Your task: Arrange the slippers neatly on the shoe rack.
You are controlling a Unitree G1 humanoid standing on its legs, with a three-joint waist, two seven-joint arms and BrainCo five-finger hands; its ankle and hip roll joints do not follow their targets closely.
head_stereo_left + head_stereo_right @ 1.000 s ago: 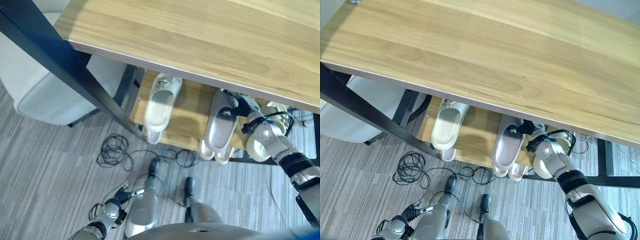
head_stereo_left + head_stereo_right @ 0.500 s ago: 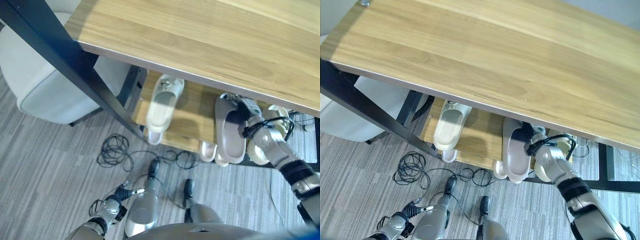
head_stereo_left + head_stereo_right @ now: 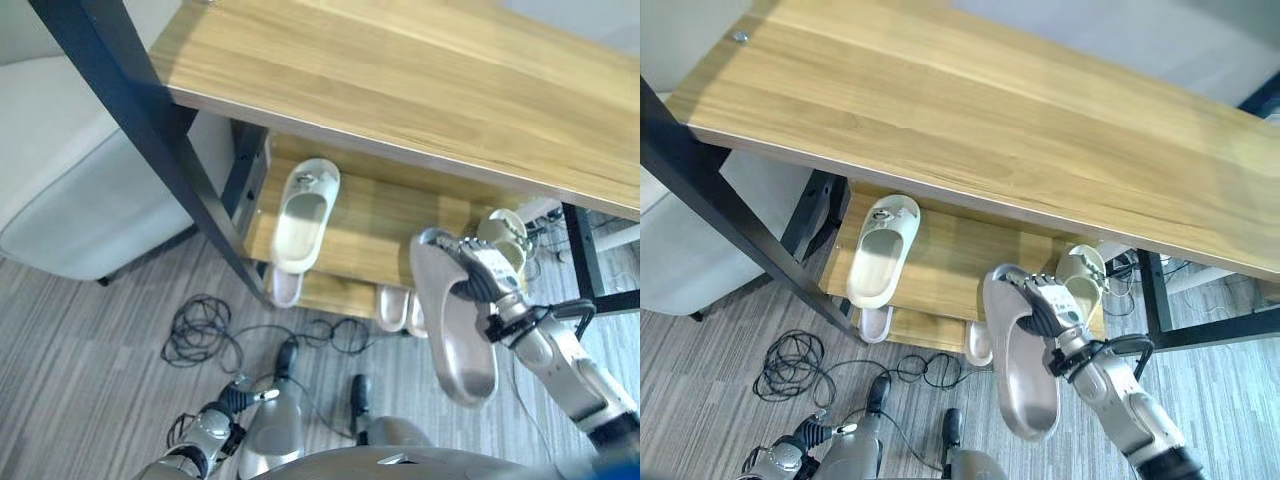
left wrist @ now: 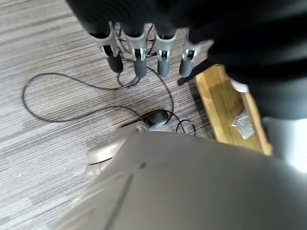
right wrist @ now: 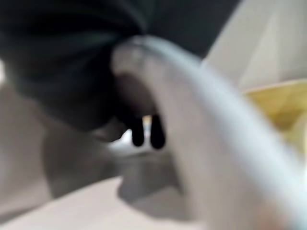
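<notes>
My right hand (image 3: 482, 278) is shut on the strap end of a grey slipper (image 3: 455, 335), which hangs heel-down in front of the shoe rack (image 3: 372, 228), above the floor. The same slipper (image 5: 192, 120) looms close in the right wrist view. On the rack's upper shelf lies a white slipper (image 3: 301, 214) at the left and a cream slipper (image 3: 506, 236) at the right, behind my hand. Pale slippers (image 3: 392, 306) poke out from the lower shelf. My left hand (image 4: 136, 57) hangs low near the floor, fingers straight and holding nothing.
A wide wooden table top (image 3: 400, 90) overhangs the rack and hides its back part. The table's black leg (image 3: 150, 130) slants down at the left, with a pale grey seat (image 3: 70, 190) beyond it. Grey striped carpet lies in front.
My right hand has drawn the grey slipper off the upper shelf toward me and out from under the table. The camera has shifted too. The left hand has stayed low.
</notes>
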